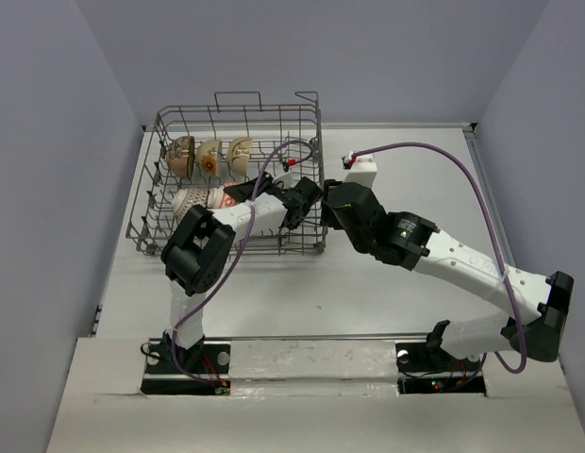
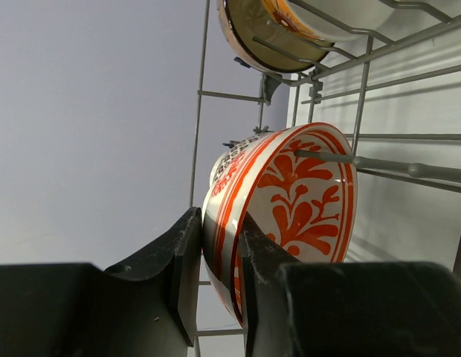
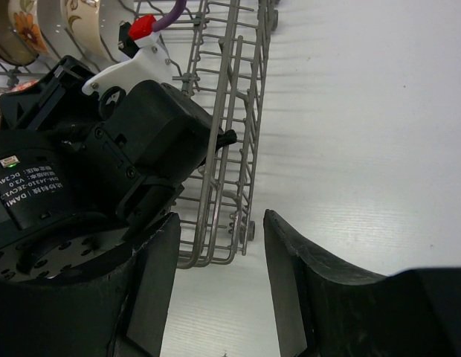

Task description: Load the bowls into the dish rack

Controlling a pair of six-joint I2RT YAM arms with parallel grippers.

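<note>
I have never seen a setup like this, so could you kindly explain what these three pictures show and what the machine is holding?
Two robot arms are bolted to a table. The overhead picture looks down from behind them; the other two come from cameras on each wrist. A wire dish rack stands on the table, with bowls already on edge in its far row. The left hand reaches into the rack, its fingers either side of the rim of an orange-patterned bowl standing among the wires; they look slightly parted, perhaps letting go. The right hand is open and empty, beside the rack.
</note>
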